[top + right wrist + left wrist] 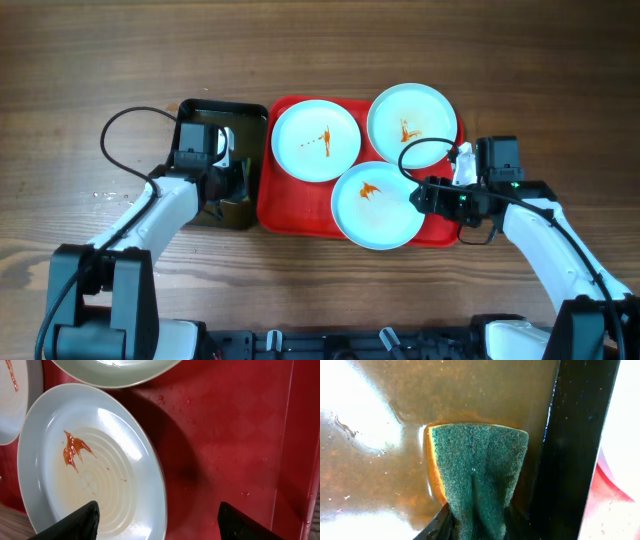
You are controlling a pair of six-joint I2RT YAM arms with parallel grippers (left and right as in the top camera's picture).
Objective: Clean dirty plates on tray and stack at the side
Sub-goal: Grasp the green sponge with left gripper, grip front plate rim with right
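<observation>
At the lower right of the overhead view, the right pincer (425, 195) stands wide apart at the right rim of the nearest plate (377, 205). In the right wrist view one finger lies over that plate and the other over bare tray (225, 435); whether either touches cannot be told. This plate has an orange-red sauce smear (72, 450) left of its middle, and its lower rim reaches over the lower edge of the red tray (285, 205). At the left, the left pincer (230, 178) is down inside the black pan (250, 112), which sits just beside the tray's left edge. In the left wrist view it is clamped on a sponge (480, 470), green scouring face up with a yellow edge, lying in brownish water against the pan's black wall (575, 450). Farther up the tray lie two more smeared plates, one at the upper left (316, 140) and one at the upper right (412, 125). All rests on a wooden table (320, 50).
</observation>
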